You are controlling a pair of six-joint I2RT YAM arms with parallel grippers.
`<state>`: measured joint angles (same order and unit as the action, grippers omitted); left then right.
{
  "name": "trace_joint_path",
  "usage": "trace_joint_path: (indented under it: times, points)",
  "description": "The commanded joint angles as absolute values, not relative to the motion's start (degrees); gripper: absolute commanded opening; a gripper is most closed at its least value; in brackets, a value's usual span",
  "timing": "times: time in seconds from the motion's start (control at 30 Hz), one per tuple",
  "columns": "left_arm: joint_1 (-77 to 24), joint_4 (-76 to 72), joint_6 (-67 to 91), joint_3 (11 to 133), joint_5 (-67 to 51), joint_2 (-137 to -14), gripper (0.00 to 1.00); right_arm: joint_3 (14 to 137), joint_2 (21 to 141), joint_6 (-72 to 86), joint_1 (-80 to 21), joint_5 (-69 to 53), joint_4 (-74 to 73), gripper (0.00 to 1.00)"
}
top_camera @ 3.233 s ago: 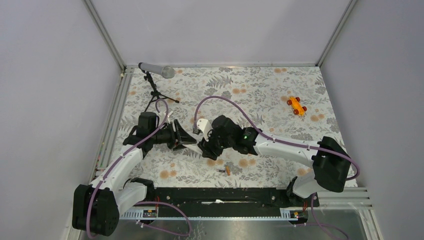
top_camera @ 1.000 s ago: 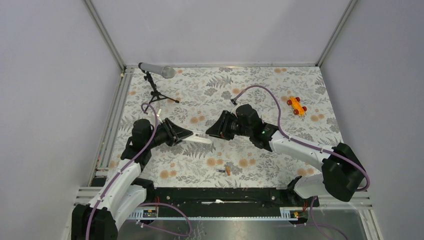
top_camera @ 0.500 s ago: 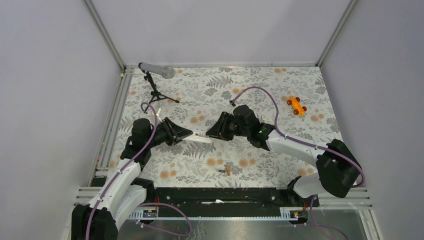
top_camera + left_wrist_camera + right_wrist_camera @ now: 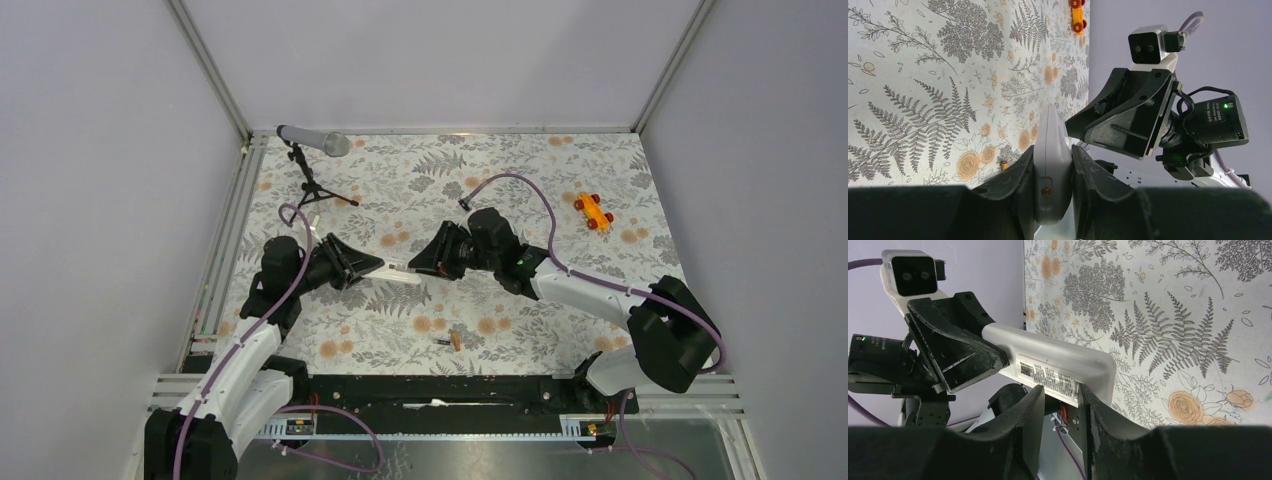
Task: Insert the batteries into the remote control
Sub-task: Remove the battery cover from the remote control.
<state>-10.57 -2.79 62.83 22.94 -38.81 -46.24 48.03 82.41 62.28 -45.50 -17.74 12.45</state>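
Note:
The white remote control [image 4: 402, 270] is held off the table, clamped at one end between my left gripper's [image 4: 1053, 156] fingers. In the right wrist view the remote [image 4: 1048, 356] shows its printed label. My right gripper [image 4: 1062, 392] has its jaws a narrow gap apart. Its fingertips [image 4: 1034, 399] flank the lower edge of the remote's free end, and I cannot tell whether they press on it. Two batteries, one coppery and one dark, lie on the cloth near the front edge. One of them shows in the left wrist view [image 4: 1004, 163].
A grey microphone [image 4: 313, 141] on a black tripod stands at the back left. An orange toy car [image 4: 594, 212] sits at the back right and shows in the left wrist view [image 4: 1077, 11]. The floral cloth [image 4: 520, 170] covers the table, and a black rail [image 4: 430, 390] runs along the near edge.
The left gripper lifted the remote and turned its free end to the right. My right gripper swung round to face it and has closed in on that free end over the last few seconds.

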Motion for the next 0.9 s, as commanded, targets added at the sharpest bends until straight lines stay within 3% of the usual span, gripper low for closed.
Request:
trace_joint_path:
  times: [0.0,0.2,0.87]
  points:
    - [-10.90,-10.23,63.43,26.73,-43.45,-45.90,0.00,47.79,82.24,64.48,-46.26,-22.88,17.69,0.38]
    - [-10.90,-6.92,60.47,27.69,-43.73,-46.01,0.00,50.00,80.57,59.81,-46.23,-16.45,8.65,0.38]
    - [-10.90,-7.13,60.24,27.08,-43.23,-46.32,0.00,53.62,81.45,57.14,-46.23,-12.84,3.95,0.38]
